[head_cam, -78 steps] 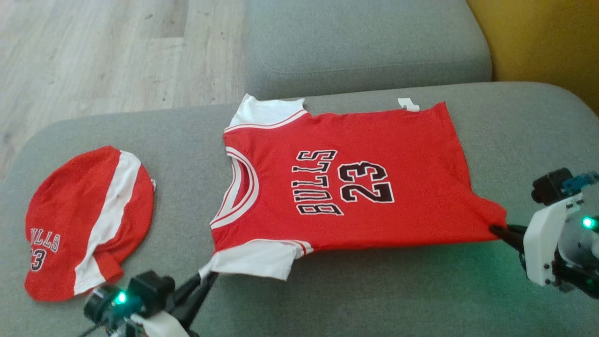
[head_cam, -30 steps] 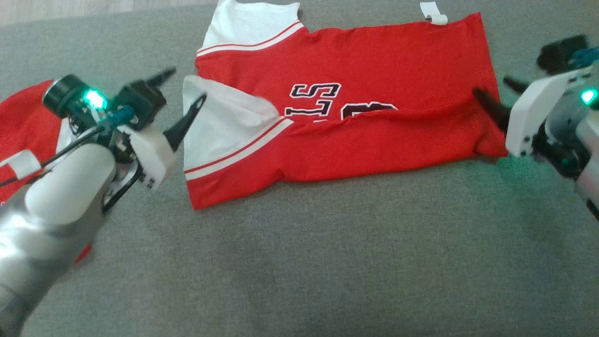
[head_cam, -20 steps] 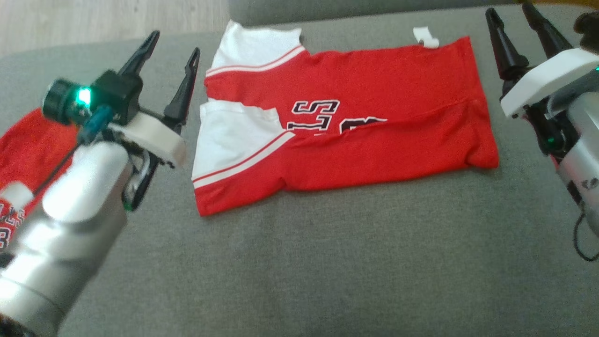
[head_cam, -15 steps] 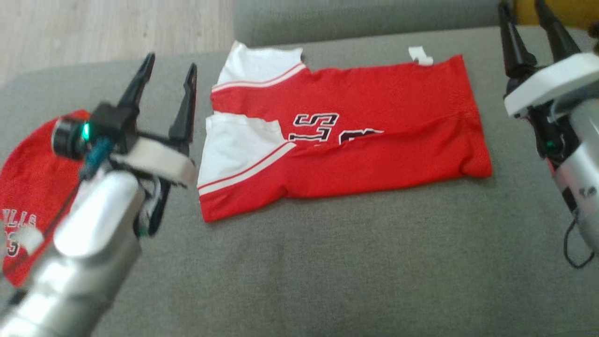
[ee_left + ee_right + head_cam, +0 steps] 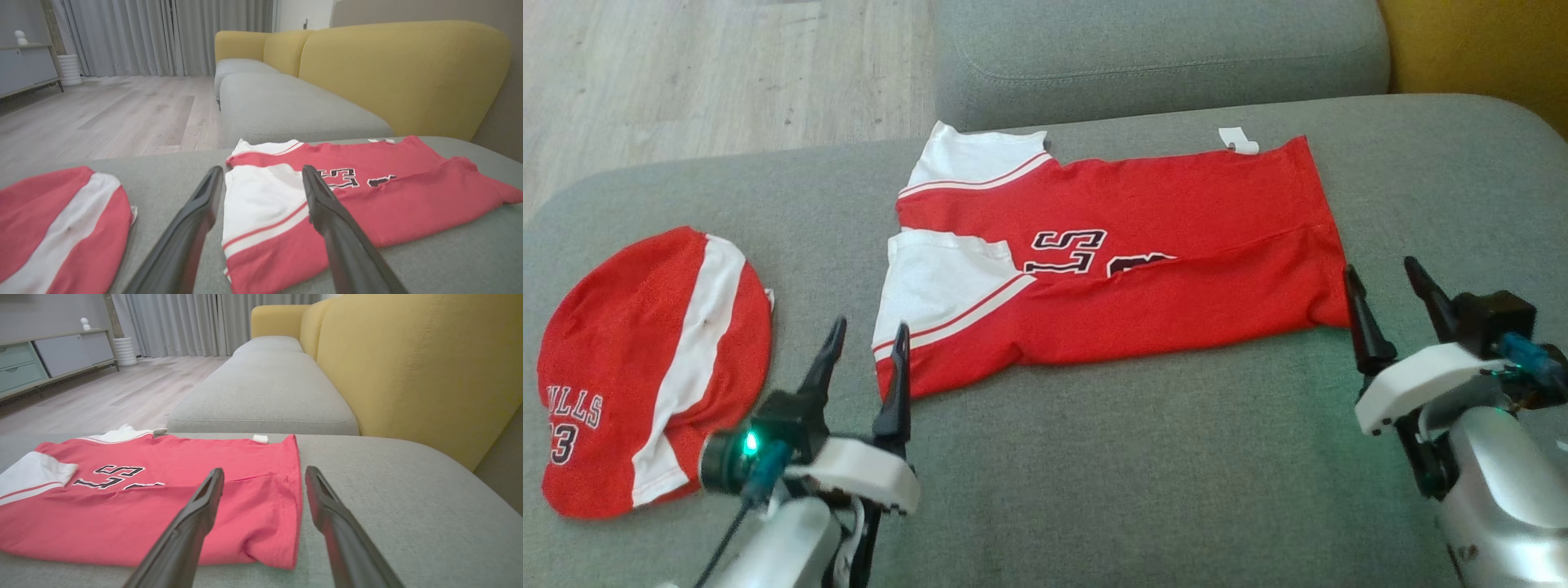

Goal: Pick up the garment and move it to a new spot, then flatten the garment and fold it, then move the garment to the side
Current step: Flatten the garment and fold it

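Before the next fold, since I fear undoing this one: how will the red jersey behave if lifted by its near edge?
Probably floppy: the red jersey lies in thin folded layers, so unheld parts would likely droop. Likely light, being thin cloth. Pushed, it may bunch on the cushion rather than slide.

On the red jersey (image 5: 1176,196), dark white-edged letters (image 5: 1068,251) are printed sideways. Only "LS" can be read, the rest being covered by the near half folded over them. Beside them the top of a dark numeral (image 5: 1139,263) is shown above the fold, too little of it to be read. On the second red-and-white garment (image 5: 654,327), at the left, ULLS (image 5: 574,406) is printed with a 3 (image 5: 562,442) beneath, the first characters being cut off at the cloth's edge. Nothing can be read on the small white tag (image 5: 1238,140) at the jersey's hem.
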Controlling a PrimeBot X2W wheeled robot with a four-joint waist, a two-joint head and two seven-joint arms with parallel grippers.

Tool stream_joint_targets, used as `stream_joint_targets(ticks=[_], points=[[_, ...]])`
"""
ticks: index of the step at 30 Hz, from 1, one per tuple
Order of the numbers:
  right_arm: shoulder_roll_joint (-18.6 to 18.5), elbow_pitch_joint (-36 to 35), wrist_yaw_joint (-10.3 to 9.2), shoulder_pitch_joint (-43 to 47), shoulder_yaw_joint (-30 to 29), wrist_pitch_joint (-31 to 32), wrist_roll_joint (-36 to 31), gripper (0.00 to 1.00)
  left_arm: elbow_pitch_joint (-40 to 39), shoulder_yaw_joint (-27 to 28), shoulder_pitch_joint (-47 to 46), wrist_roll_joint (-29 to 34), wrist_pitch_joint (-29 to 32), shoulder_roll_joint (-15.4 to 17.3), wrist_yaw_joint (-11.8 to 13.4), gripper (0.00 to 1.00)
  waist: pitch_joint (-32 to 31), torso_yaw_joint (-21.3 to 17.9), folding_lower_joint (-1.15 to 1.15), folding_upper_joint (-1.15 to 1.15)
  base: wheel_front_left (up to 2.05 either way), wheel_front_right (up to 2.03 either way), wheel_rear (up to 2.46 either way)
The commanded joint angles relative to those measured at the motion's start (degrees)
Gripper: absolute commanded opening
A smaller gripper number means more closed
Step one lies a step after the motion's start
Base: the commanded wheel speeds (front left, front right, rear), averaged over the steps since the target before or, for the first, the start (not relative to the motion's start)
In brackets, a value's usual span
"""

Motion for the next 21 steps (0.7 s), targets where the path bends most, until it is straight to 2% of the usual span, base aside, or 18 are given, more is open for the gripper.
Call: stream_joint_targets(ticks=[1, 8, 15, 21], points=[[0.88, -3.05, 0.39, -0.49, -0.23, 0.61, -1.65, 1.00, -0.15, 2.81, -1.47, 0.12, -0.30, 0.37, 0.30, 1.00, 0.16, -0.23, 0.01, 0.00, 0.00, 0.00, 0.00], [2.80, -8.80, 0.39, 1.26, -3.29, 4.18, -4.97, 1.00, 5.78, 2.52, -2.49, -1.04, 1.44, -0.86, -0.71, 1.00, 1.54, -1.43, 0.01, 0.00, 0.00, 0.00, 0.00], [3.41, -15.19, 0.39, 0.96, -3.37, 7.76, -6.72, 1.00, 14.89, 1.41, -7.18, -1.96, 10.21, -1.41, -0.49, 1.00, 4.49, -3.46, 0.01, 0.00, 0.00, 0.00, 0.00], [3.53, -18.38, 0.39, -0.04, -2.33, 9.45, -7.15, 1.00, 20.18, -0.25, -10.13, -2.53, 16.07, -1.75, -2.65, 1.00, 6.56, -5.10, 0.01, 0.00, 0.00, 0.00, 0.00]])
